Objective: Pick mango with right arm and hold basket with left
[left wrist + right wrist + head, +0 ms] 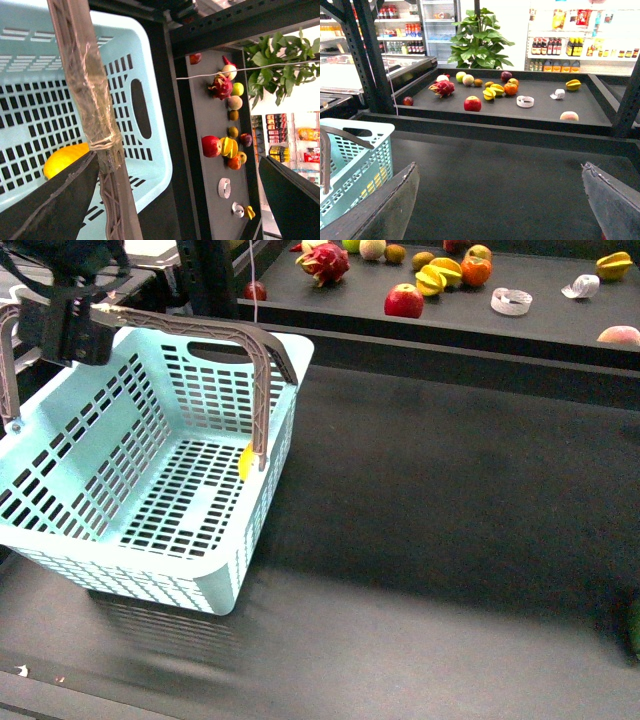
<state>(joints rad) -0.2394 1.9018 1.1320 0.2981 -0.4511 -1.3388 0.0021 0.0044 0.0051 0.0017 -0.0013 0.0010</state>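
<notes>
1. Open near one grey-brown handle (200, 328) of the basket (150, 455), the left gripper (107, 165) has its fingers far apart and does not grip the ribbed bar, as the left wrist view shows.
2. The right gripper (500, 200) is spread wide, its two fingers far apart over bare dark table (495, 165), holding nothing and touching nothing.
3. One basket shows, with two handles; the second handle (8, 360) stands at the basket's far-left side.
4. One mango (65, 159) lies inside the basket on its slotted floor, near the wall by the handle near the left gripper; in the front view only a yellow sliver (245, 462) shows behind that handle's post.
5. Its long axis cannot be told; too much is hidden.
6. Beyond the basket, a raised shelf (540, 325) carries loose fruit, including one red apple (404, 301) and one dragon fruit (324, 262).
</notes>
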